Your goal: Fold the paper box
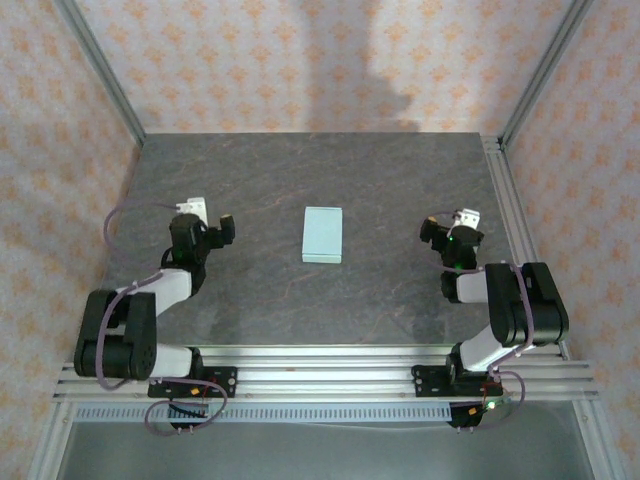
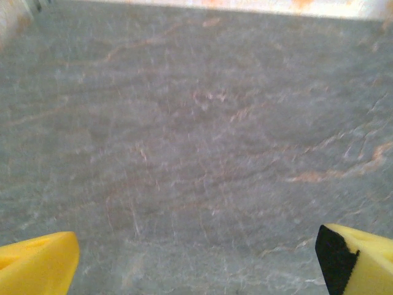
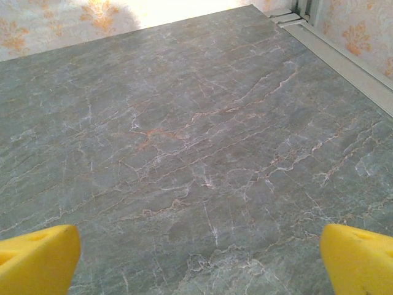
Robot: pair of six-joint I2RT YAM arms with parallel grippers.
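**Grey stone table, box flat in the middle, both grippers released**

Dark grey veined table (image 1: 400, 180), with pale walls (image 1: 250, 60) carrying an orange print behind and to both sides of the box. A metal rail (image 1: 330, 362) runs along the edge nearest the arm bases, on your side of the box.

The paper box (image 1: 322, 235) lies flat on the table as a slim pale blue rectangle, long side pointing away from the bases. Nothing touches it. You can't tell from above whether any flaps are tucked; the top face looks plain and closed.

The left gripper (image 1: 213, 222) sits well to the left of the box, about level with it, and apart from it. In the left wrist view its jaws are spread wide (image 2: 196, 264): one yellow finger (image 2: 37, 261) in the lower left corner, the other in the lower right with a black pad face, and bare table between them. Slightly blurred view.

The right gripper (image 1: 447, 226) sits well to the right of the box, also about level with it, and apart from it. In the right wrist view it is spread wide too (image 3: 199, 258), with a yellow finger (image 3: 37, 255) in each lower corner and bare table between. That view also catches the table's right edge strip (image 3: 344, 61) and the wall.

Both arms are bent back toward their bases, one on each side of the box.
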